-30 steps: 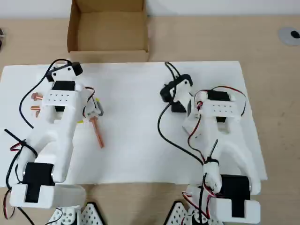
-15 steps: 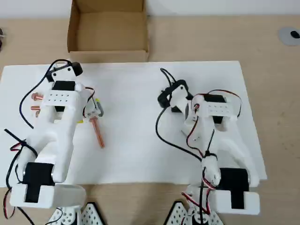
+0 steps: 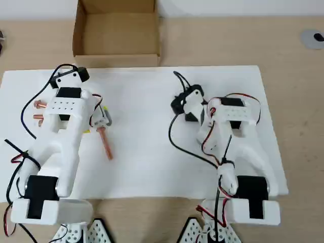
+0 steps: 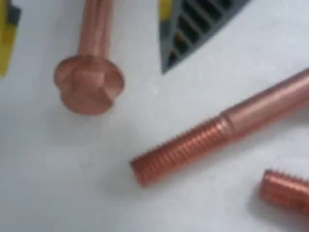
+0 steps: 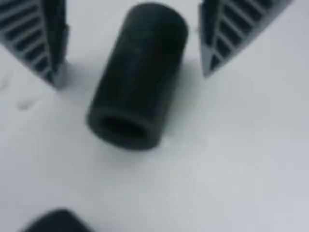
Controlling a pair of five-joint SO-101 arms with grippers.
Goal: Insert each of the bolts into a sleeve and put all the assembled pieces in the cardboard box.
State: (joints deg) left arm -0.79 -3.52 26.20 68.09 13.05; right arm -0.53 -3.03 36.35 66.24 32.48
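On the counter [image 3: 293, 76] in the high view, the box [image 3: 116, 30] sits beyond a white sheet [image 3: 147, 101]. A bolt [image 3: 105, 143] lies on the sheet beside the left end effector [image 3: 103, 120], long axis slanting toward the near edge. Left wrist view: that end effector is open, a bolt shank between its fingers [image 4: 193, 29], head toward the camera. Right wrist view: the right end effector [image 5: 133, 77] is open astride a black sleeve [image 5: 137, 63] lying flat, bore toward the camera.

You have 1 white sheet [image 3: 147, 152] spread over the wooden table [image 3: 293, 101], and near the table's far right corner you'll see 1 small grey disc [image 3: 312, 38] with a dark spot, possibly a cable port.
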